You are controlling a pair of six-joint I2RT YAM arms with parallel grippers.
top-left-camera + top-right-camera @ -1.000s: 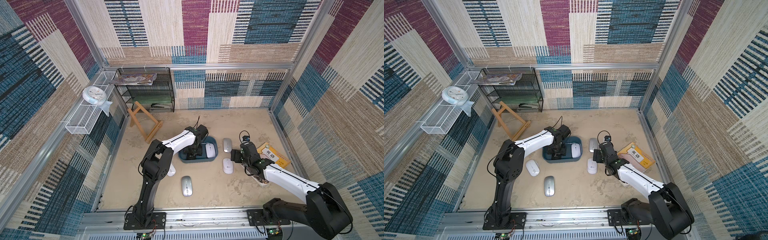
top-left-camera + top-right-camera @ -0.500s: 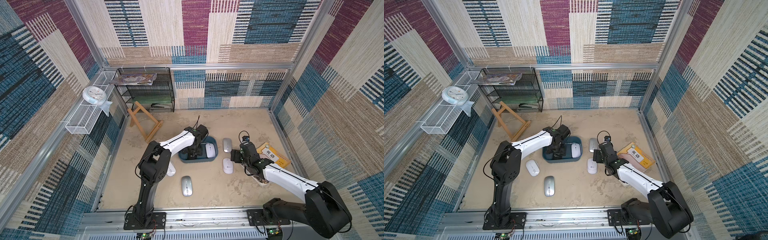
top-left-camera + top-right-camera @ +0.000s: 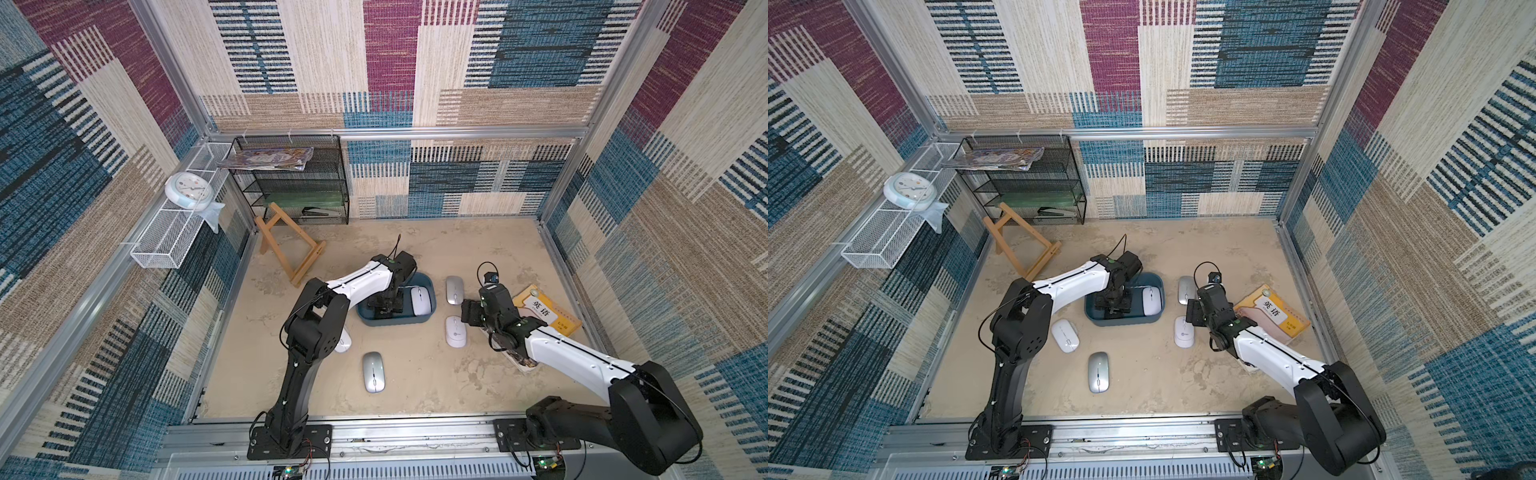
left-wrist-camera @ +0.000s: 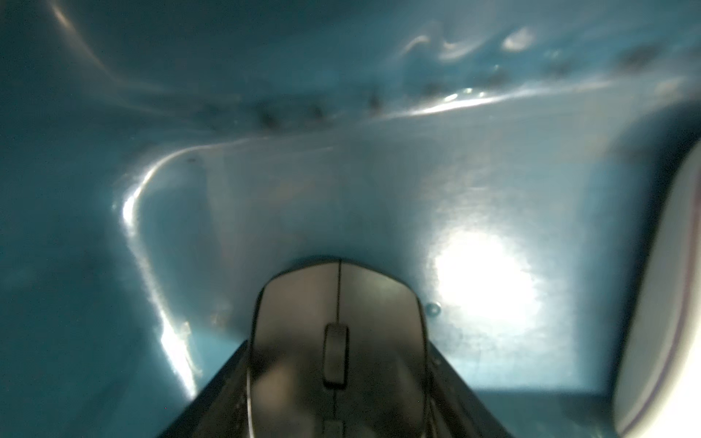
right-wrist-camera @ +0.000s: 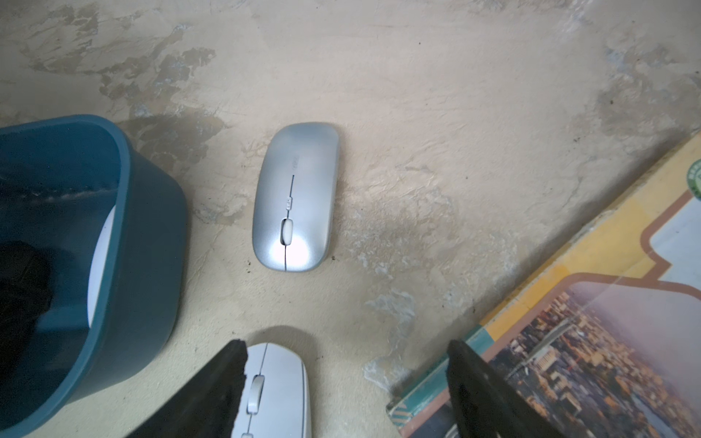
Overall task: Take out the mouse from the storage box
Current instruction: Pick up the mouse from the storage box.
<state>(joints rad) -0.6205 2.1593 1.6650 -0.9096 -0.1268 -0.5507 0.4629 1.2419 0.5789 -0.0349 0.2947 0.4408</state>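
The black mouse (image 4: 337,299) lies on the floor of the storage box (image 3: 399,321), in the half away from the white mouse (image 3: 420,300) that shares the box. Its long axis runs in line with the left gripper (image 3: 385,308), whose fingers (image 4: 212,402) press on both long flanks. Judgement: a straight lift should clear the low wall. The right gripper (image 5: 345,345), spread, hangs outside the box, farther off.
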